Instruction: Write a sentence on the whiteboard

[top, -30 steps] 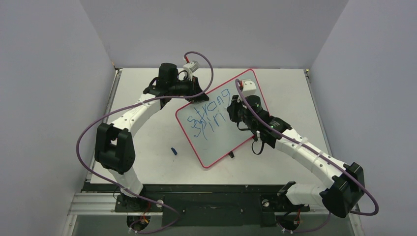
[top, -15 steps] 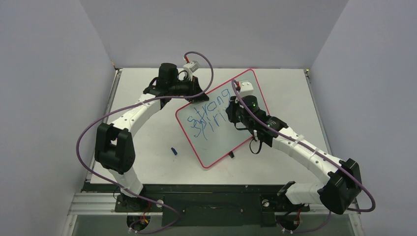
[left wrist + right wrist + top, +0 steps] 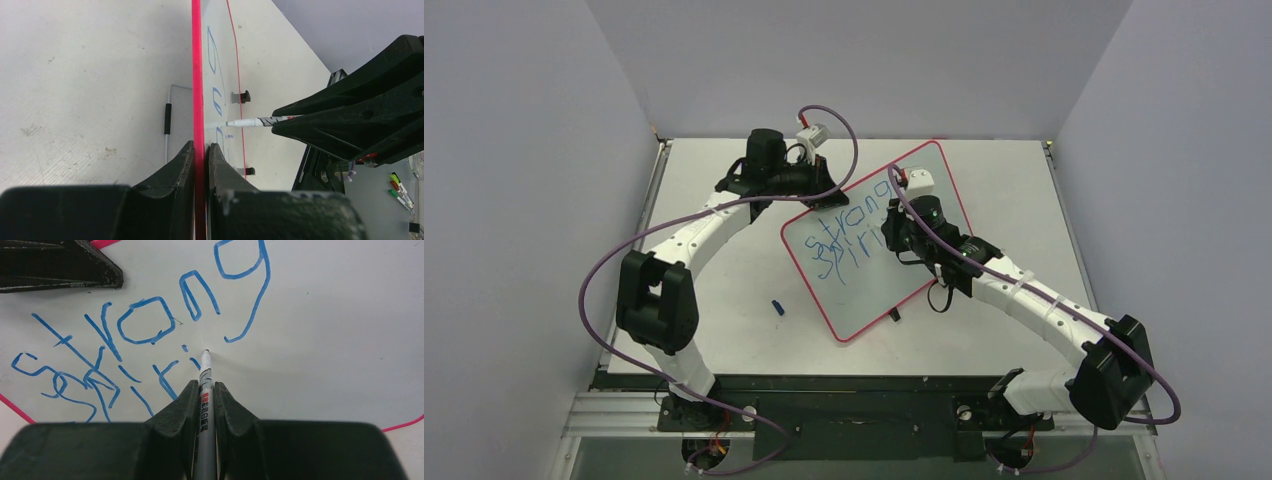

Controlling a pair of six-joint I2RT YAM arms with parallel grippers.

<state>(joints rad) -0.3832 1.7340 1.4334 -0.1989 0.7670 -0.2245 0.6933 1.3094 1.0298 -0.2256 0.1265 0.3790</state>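
Marker point(image 3: 205, 369) pinched in right end effector point(image 3: 205, 386), tip touching whiteboard point(image 3: 325, 315), left end effector point(image 3: 201, 146) clamped on its rim

Glossy smooth whiteboard point(image 3: 325, 340), smooth plastic rim point(image 3: 197, 75), matt scuffed table point(image 3: 90, 75), glossy plastic marker point(image 3: 205, 377)

1. We see bright, even light from above; shadows on the desk point(image 3: 724, 330) are faint.
2. In the right wrist view the near claw fingers point(image 3: 175, 410) look soft, the sentence point(image 3: 141, 342) sharp.
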